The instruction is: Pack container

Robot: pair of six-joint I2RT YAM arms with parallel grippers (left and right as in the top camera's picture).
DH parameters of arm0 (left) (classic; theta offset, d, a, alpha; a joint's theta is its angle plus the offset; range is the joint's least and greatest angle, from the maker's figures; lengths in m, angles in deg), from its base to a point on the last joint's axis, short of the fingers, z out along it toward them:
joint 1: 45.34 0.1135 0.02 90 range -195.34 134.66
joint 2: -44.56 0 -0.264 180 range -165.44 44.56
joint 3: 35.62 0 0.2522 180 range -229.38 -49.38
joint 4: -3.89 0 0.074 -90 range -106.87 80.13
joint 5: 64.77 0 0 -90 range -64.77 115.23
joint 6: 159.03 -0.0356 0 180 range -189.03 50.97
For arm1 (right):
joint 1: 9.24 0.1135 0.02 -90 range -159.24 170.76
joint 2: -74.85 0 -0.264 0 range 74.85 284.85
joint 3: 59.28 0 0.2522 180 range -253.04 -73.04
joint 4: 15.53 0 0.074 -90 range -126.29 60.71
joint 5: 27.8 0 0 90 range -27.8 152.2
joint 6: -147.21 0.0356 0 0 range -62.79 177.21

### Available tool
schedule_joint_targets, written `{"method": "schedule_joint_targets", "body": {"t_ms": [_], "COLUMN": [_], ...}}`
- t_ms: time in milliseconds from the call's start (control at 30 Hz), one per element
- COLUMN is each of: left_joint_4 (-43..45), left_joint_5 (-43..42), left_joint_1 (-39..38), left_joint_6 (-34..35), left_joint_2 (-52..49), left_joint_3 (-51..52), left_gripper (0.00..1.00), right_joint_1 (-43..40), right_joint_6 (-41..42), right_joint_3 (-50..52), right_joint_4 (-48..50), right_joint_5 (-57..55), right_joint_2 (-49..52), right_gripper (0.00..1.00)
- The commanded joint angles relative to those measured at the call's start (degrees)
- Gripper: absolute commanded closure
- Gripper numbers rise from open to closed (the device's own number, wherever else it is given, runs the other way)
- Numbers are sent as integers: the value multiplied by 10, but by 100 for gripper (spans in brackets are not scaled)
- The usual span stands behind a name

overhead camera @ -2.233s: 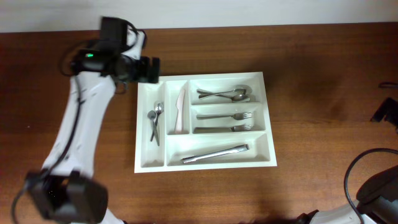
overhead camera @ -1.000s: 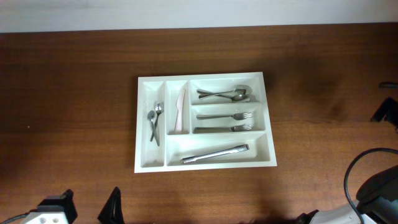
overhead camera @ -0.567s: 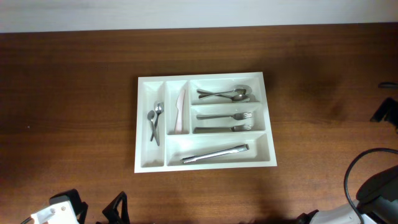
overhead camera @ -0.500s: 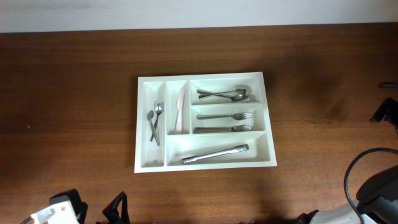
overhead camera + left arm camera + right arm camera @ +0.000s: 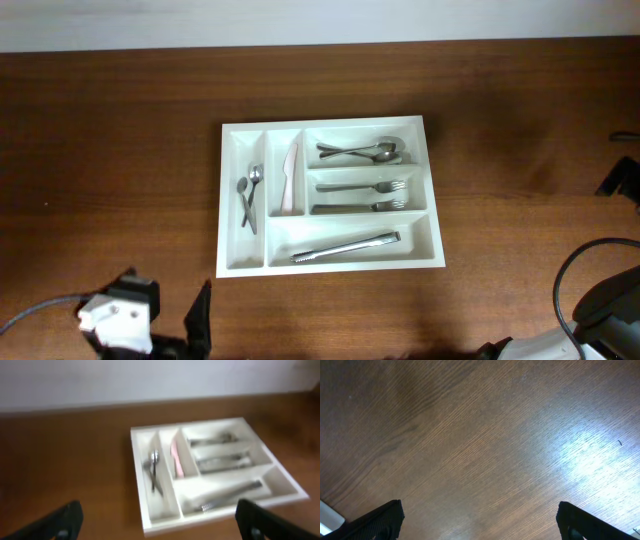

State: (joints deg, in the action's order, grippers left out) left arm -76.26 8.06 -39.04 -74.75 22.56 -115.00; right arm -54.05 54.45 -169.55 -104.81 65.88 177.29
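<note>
Cutlery tray (image 5: 246, 252): white, five compartments. It lies flat near the middle of the brown wooden tabletop (image 5: 100, 150), with its long side running left to right in the overhead view.

Contents, by compartment:
- Far-left narrow slot: two small spoons (image 5: 247, 197), lying together lengthwise.
- Second narrow slot: one pale knife (image 5: 291, 178), lengthwise.
- Upper right slot: spoons (image 5: 360, 151), piled, bowls to the right; I cannot tell how many.
- Middle right slot: two forks (image 5: 362, 186), parallel, tines to the right.
- Long bottom slot: one pair of metal tongs (image 5: 345, 247), slightly slanted.

Left end effector (image 5: 159, 521): fingers spread wide, with nothing between them. In the overhead view it sits at the bottom edge, off the tray's lower left corner and right next to it. Its camera looks across the tabletop at the whole tray, and the picture is blurred.

Right end effector (image 5: 480, 521): fingers spread wide and holding nothing. It faces bare wood, with no tray between its fingers.
</note>
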Motion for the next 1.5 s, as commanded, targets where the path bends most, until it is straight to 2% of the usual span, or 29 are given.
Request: {"method": "schedule_joint_targets", "body": {"t_ms": [0,167,300,467,700,933,1033,1133,1200,1300,1367,1467], "left_joint_4": [44,193,352,446,598,649,649,661,667,619,616,616], "left_joint_5": [-33,-60,-57,-55,-44,25,95,132,136,152,176,181], "left_joint_1": [2,-14,-51,-66,-71,-70,-70,-70,-70,-68,-65,-59], "left_joint_6": [-56,-56,-56,-56,-55,-49,18,45,45,44,40,7], "left_joint_2": [0,39,134,217,217,217,217,217,217,217,217,217], "left_joint_3": [58,195,321,421,516,583,607,635,652,652,652,652], "left_gripper": [1,1,1,1,1,1,1,1,1,1,1,1], "right_joint_1": [2,2,2,2,2,2,2,2,2,2,2,2], "right_joint_6": [5,5,5,5,5,5,5,5,5,5,5,5], "right_joint_3": [1,1,1,1,1,1,1,1,1,1,1,1], "right_joint_4": [2,1,2,1,2,1,2,2,2,2,2,2], "right_joint_5": [-7,-7,-7,-7,-7,-7,-7,-7,-7,-7,-7,-7], "right_joint_2": [-2,-2,-2,-2,-2,-2,-2,-2,-2,-2,-2,-2], "right_gripper": [1,1,1,1,1,1,1,1,1,1,1,1]}}
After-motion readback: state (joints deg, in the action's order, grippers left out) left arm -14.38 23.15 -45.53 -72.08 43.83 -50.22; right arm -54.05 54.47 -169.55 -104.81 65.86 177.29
